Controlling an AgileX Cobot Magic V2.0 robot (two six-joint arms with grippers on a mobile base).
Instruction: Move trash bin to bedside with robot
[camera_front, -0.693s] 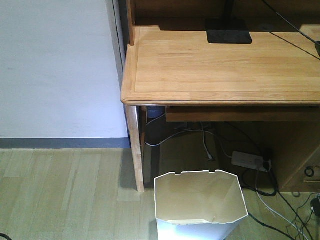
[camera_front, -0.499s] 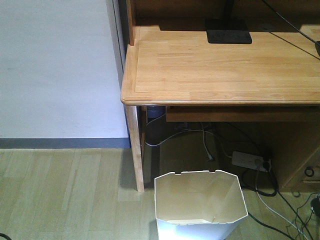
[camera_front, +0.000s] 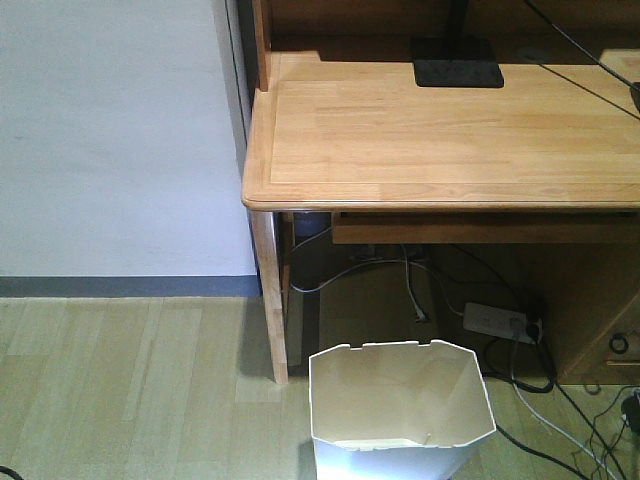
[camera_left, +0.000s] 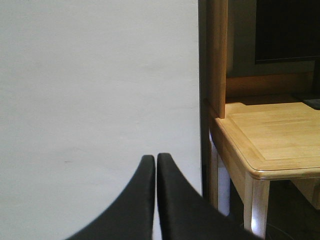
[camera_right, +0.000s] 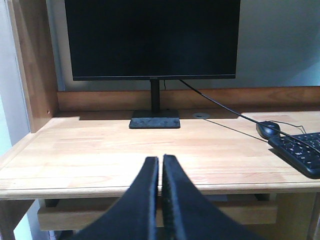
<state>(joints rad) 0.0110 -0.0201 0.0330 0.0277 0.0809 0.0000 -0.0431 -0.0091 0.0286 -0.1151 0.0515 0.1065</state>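
While I hang up at bench (camera_front: 440, 130) height, nothing has shifted this last moment: the bin (camera_front: 400, 400) sits untouched on the floor (camera_front: 120, 380), just beside the bench leg. My left fingers (camera_left: 150, 167) and right fingers (camera_right: 154, 170) are pressed closed, empty. No bed in view, so I judge the move hasn't begun.

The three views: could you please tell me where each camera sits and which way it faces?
Front: high up, apart from the robot, looking down at the desk and the trash bin; no robot part shows.
Left wrist: on the left arm, facing the wall and desk corner; shut left fingers show.
Right wrist: on the right arm, facing the monitor over the desk; shut right fingers show.
Front and right wrist both show the monitor base.
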